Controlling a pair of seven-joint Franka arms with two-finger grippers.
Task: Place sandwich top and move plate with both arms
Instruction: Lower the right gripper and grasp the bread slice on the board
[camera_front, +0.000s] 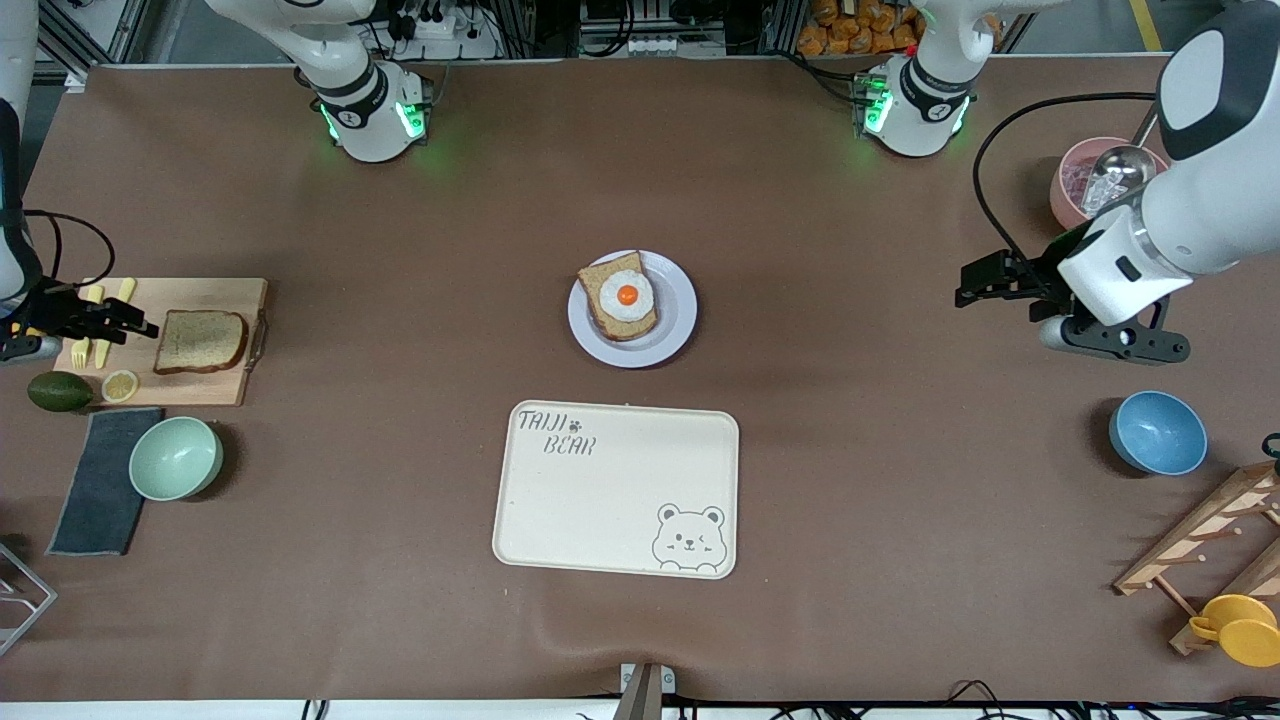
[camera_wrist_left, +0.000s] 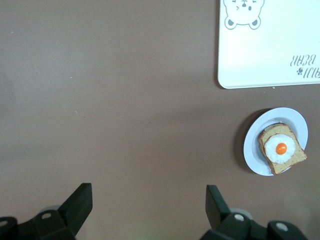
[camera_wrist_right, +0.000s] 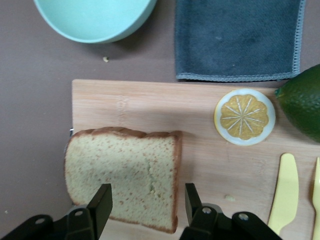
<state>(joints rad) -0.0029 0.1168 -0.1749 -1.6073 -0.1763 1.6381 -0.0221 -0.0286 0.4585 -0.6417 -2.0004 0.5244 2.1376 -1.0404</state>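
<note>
The sandwich top (camera_front: 200, 341), a plain brown slice, lies flat on a wooden cutting board (camera_front: 200, 295) at the right arm's end of the table. My right gripper (camera_front: 140, 322) hovers open over the board beside the slice. In the right wrist view its fingers (camera_wrist_right: 100, 205) stand open just above the slice (camera_wrist_right: 125, 170), not touching it. The lavender-white plate (camera_front: 680, 300) sits mid-table and bears a bread slice with a fried egg (camera_front: 626, 296). My left gripper (camera_front: 962, 285) is open and empty over bare table toward the left arm's end. The plate shows in the left wrist view (camera_wrist_left: 255, 150), away from that gripper (camera_wrist_left: 147, 200).
A cream bear tray (camera_front: 615, 490) lies nearer the camera than the plate. A lemon slice (camera_front: 120, 385) and yellow cutlery lie on the board; an avocado (camera_front: 58, 391), a mint bowl (camera_front: 175, 457) and a grey cloth (camera_front: 100, 480) are beside it. A blue bowl (camera_front: 1157, 432), a pink bowl (camera_front: 1080, 180) and a wooden rack (camera_front: 1210, 530) stand at the left arm's end.
</note>
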